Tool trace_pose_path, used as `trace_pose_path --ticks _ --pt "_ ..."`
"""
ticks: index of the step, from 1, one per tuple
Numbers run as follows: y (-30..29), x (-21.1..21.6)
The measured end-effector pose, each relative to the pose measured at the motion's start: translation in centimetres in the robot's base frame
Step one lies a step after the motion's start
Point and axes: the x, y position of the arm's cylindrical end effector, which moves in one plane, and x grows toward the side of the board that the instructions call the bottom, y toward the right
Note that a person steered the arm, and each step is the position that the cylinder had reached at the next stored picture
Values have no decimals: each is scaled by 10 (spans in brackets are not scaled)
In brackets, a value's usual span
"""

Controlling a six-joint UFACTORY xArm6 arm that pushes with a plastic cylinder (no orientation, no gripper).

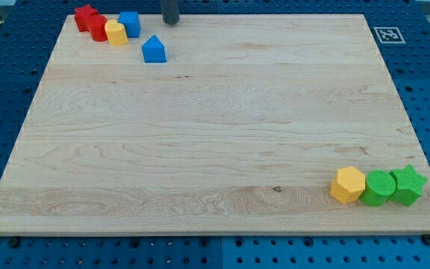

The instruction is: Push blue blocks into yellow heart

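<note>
Our tip [171, 22]: it shows at the view's top edge; the rod above it is cut off by the frame.
Pincer: we carry none, only the rod, so open or closed does not apply.
Blue cube [130, 24]: just to the view's left of our tip, apart from it, touching the yellow heart.
Blue house-shaped block [154, 49]: below and slightly left of our tip, standing alone.
Yellow heart [115, 33]: further left of our tip, between the blue cube and a red block [98, 28] whose shape we cannot make out.
Red star [85, 16]: farthest left, partly hidden behind that red block.
Far corner: yellow hexagon [347, 184], green round block [379, 187] and green star [408, 184] sit in a touching row, well away from our tip.
Tabletop [222, 127]: its bottom edge stops short of the frame.
</note>
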Motion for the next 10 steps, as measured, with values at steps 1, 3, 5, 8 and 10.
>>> trace_pose_path --ticks 1,3,5,8,10 --pt "-20 20" --pt "-41 21" --pt "-21 21" --pt "134 152" --pt "87 135"
